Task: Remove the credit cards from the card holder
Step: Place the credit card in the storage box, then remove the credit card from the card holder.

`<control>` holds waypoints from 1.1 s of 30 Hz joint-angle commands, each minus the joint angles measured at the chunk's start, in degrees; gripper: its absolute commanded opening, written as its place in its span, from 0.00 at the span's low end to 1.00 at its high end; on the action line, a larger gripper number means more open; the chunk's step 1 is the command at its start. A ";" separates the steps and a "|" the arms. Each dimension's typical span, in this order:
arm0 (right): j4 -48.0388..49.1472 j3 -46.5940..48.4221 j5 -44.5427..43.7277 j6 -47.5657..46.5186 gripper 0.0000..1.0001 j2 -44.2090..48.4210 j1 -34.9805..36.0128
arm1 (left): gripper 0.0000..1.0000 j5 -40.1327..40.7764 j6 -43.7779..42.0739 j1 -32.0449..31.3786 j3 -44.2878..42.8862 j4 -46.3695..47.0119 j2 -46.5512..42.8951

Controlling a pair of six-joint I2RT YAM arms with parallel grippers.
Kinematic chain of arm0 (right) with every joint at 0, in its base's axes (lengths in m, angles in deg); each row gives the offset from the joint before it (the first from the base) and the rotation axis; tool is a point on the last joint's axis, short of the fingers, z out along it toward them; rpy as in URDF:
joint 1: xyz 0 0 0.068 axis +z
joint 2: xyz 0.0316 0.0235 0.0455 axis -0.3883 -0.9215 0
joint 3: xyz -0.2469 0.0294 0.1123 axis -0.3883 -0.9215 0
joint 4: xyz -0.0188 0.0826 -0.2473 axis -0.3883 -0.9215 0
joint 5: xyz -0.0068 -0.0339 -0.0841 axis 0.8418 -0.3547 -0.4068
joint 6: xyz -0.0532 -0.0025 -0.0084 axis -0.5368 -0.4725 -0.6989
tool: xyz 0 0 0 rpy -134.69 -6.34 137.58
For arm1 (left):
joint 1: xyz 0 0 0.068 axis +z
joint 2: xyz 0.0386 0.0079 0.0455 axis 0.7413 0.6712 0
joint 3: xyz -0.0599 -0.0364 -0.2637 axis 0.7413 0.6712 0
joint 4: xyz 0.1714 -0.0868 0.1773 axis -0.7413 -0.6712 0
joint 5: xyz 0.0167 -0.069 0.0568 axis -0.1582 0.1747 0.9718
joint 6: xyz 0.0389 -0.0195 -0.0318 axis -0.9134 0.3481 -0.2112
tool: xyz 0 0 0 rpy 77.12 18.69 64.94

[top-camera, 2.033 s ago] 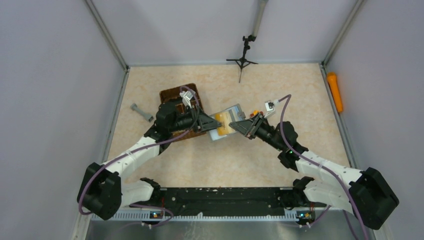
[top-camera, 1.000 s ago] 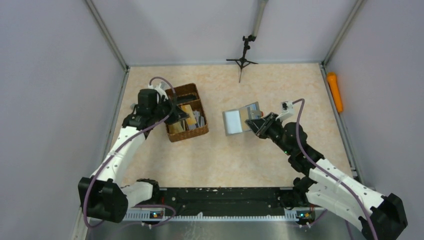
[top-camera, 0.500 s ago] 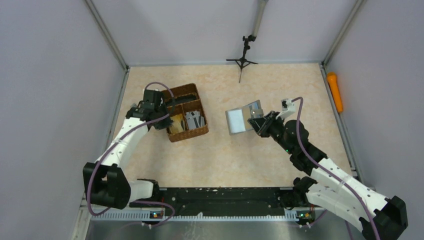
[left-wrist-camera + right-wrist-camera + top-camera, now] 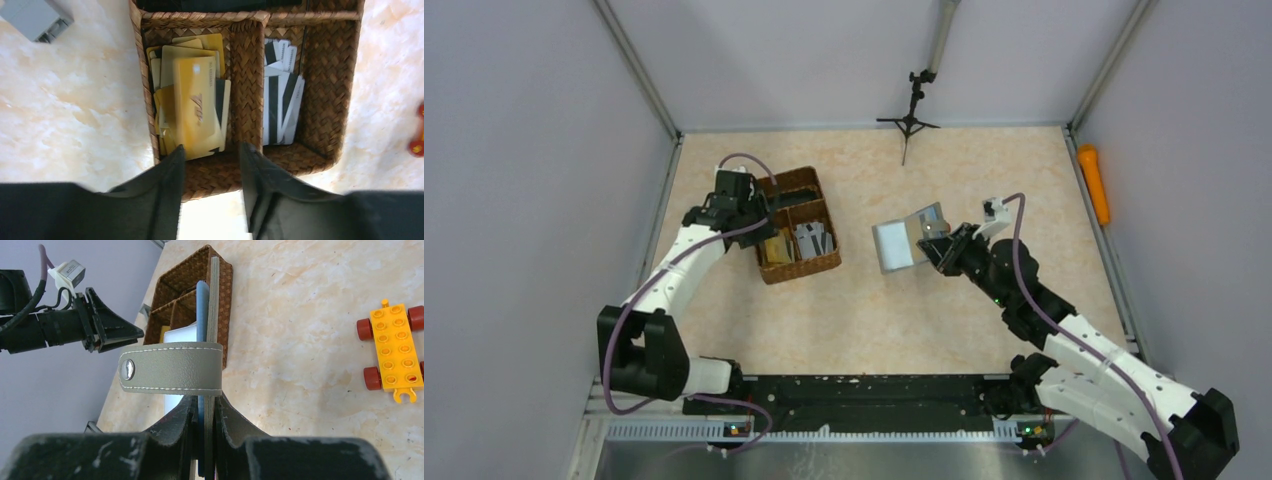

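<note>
**Left gripper** [image 4: 212, 149]: jaws partly apart with nothing between them, poised over the near wall of the basket.

**Basket** [image 4: 246, 60]: directly below and ahead of that gripper. A loose stack of yellow cards [image 4: 192, 100] lies in the compartment ahead-left of the fingers. The grey cards [image 4: 280, 100] lie in the compartment ahead-right. Judged: most of the unloading is done.

**Card holder** [image 4: 209, 310]: pinched edge-on in the right gripper [image 4: 202, 407], whose jaws are narrow around it. The strap [image 4: 170, 368] crosses just above the fingertips.

**Outstanding:** uncertain. The pockets are turned from the wrist camera and too small in the overhead view, so whether any card remains inside cannot be told.

**Toy brick** [image 4: 395, 355]: on the table to the right of that gripper, well apart.
</note>
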 commanded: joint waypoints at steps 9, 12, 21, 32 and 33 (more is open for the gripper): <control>5.23 -0.28 -1.02 -1.15 0.00 -1.49 -0.58 | 0.99 -5.29 10.53 0.31 -3.72 -1.69 -5.16; 5.85 0.35 -2.36 -2.34 0.00 -1.65 -0.59 | 0.99 -3.10 22.26 -0.33 -2.35 -2.37 -10.14; 5.78 3.26 -7.74 -5.46 0.01 -1.16 -0.65 | 0.99 17.93 33.95 -16.02 -4.93 -5.88 -14.95; 7.04 -1.38 -14.10 -4.14 0.02 5.86 -0.67 | 0.99 0.33 33.34 -19.56 -8.69 1.05 -1.20; 6.86 -1.59 -14.22 -4.08 0.03 6.34 -0.67 | 0.99 0.35 33.78 -20.19 -9.73 0.49 -0.50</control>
